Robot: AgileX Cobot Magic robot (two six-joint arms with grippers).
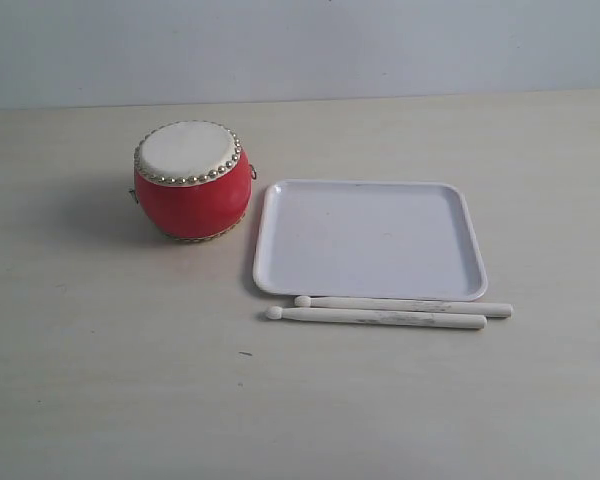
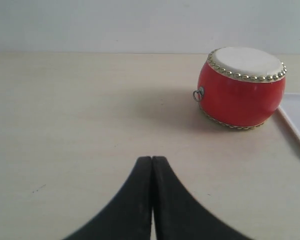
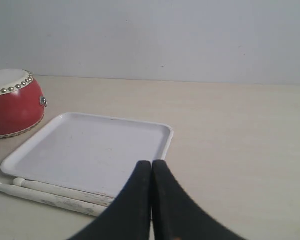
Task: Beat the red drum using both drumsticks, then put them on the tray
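Both closed: left hand (image 2: 152,160), right hand (image 3: 151,164).

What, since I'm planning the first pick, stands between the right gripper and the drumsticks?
Nothing visible does. The drumsticks lie side by side on the bare table, just outside the long edge of the tray. The right gripper, shut, faces them with only open surface between.

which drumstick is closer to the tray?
The drumstick right along the tray's rim, reaching further right in the exterior view. The other drumstick lies on its far side from the tray, shifted left.
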